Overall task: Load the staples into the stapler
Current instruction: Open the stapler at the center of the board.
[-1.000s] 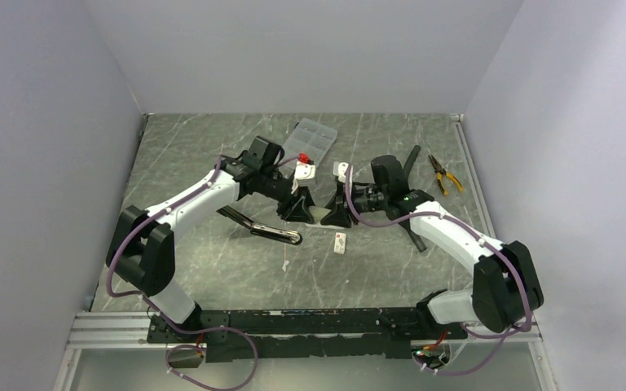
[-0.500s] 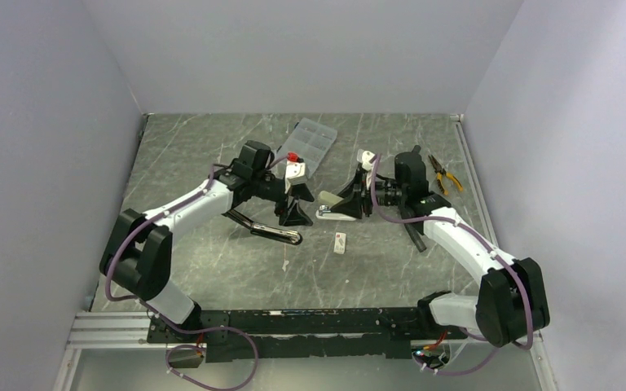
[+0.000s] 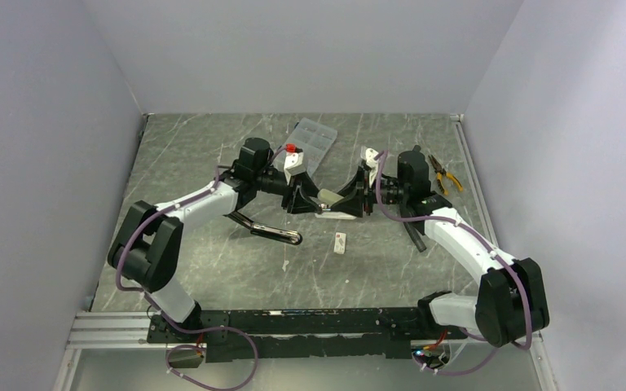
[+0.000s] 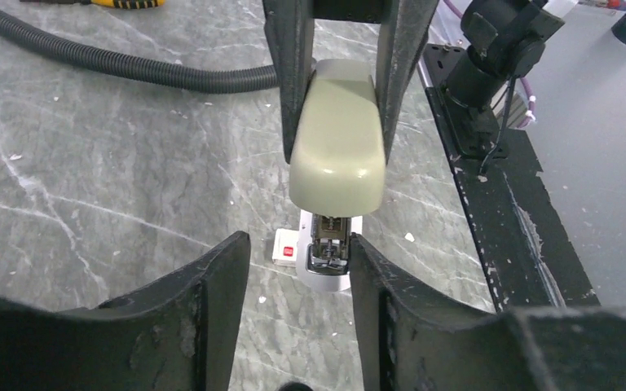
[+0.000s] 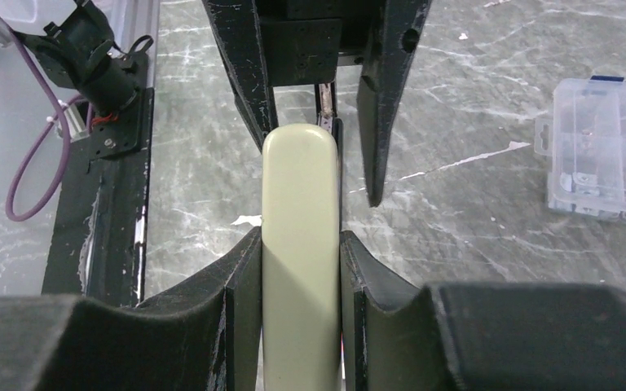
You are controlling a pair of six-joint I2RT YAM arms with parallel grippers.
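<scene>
**Two arms meet at one stapler at mid-table**

One grey marbled table (image 3: 212,155) carries everything. Two white-and-black arms reach in from the near edge, and their grippers face each other at the centre.

The right gripper (image 5: 297,236) is clamped on the one cream-topped stapler (image 4: 338,138), with a finger pressed to each side of its rounded cover. Below the cover's front end, the stapler's silvery metal channel shows.

The left gripper (image 4: 297,243) stands spread at the stapler's front end, its two fingers wider apart than the cover. The metal nose sits in the gap between them.

One clear plastic compartment case (image 3: 314,140) lies toward the far edge, behind the left gripper. One black corrugated hose (image 4: 130,69) curves past the right arm. One pair of yellow-handled pliers (image 3: 444,175) lies at the far right.

One small white cardboard staples box with a red mark (image 3: 340,243) lies flat on the table, nearer the arm bases than the stapler and apart from it. The strips themselves are too small to make out.
</scene>
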